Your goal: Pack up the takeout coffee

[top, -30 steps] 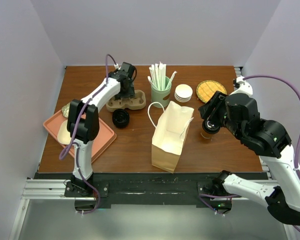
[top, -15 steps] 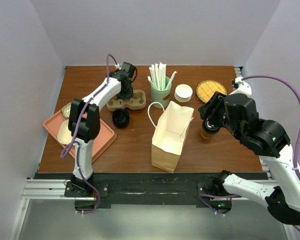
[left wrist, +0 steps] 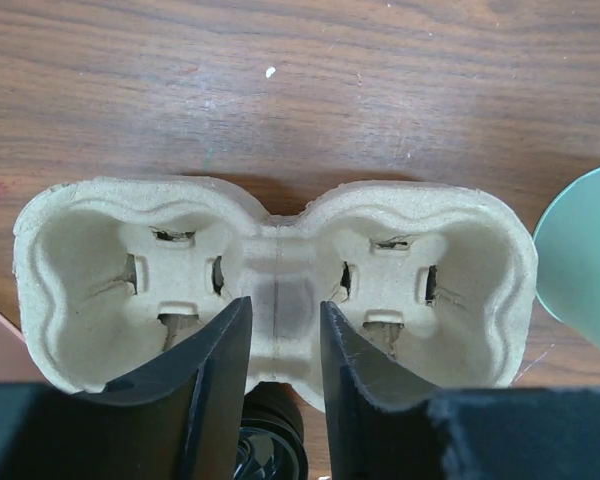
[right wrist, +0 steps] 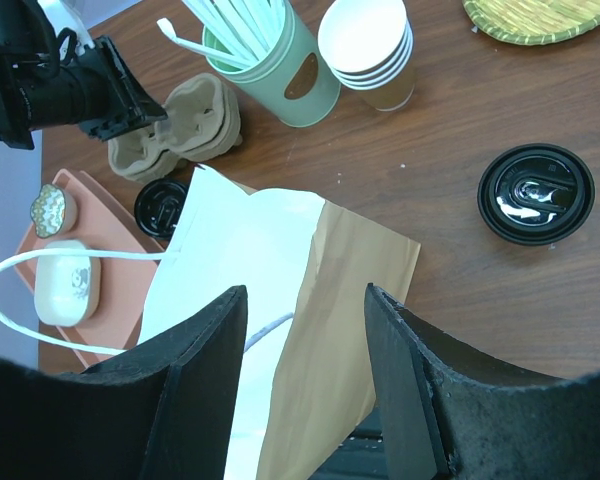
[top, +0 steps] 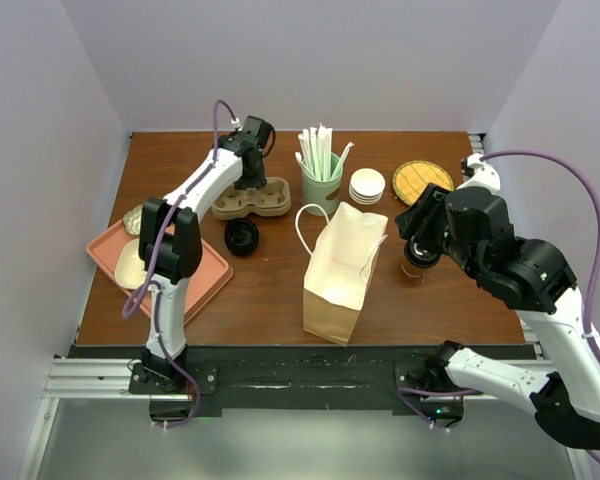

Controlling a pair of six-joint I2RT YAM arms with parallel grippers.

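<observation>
Left gripper (left wrist: pixel 283 315): narrow, straddling carrier (left wrist: pixel 80 260) middle rib; grip unclear.
Right gripper (right wrist: pixel 302 295): wide apart, empty, beside bag (right wrist: pixel 355 290).
Coffee (right wrist: pixel 536 193): lidded, upright on table (right wrist: pixel 460 290), just right of bag.

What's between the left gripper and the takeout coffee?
The open paper bag stands between the left gripper and the takeout coffee, clearest in the top view.

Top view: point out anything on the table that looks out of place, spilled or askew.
Only a loose black lid stands out: it lies on the bare table between the pink tray and the paper bag, on no cup. Nothing looks spilled or tipped.
</observation>
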